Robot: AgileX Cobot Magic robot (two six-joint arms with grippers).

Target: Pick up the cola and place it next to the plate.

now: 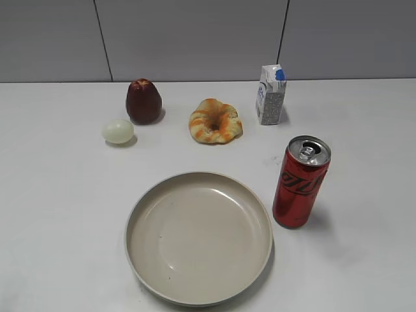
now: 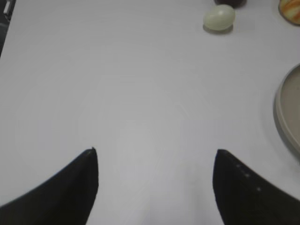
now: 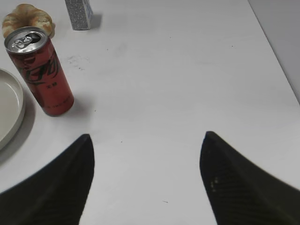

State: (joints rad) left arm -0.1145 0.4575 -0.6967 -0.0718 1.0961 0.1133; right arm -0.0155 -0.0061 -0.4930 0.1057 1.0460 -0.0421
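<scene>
White table holds script-lettered cola (image 1: 300,181) beside plate (image 1: 198,291); both claws (image 2: 154,164) (image 3: 146,147) released.

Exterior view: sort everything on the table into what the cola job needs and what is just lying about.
Needed:
tall slim red cola can
large round beige plate

Lying about:
dark red pear-shaped fruit
pale green egg
orange ring-shaped bread
small white-and-blue milk carton
</scene>
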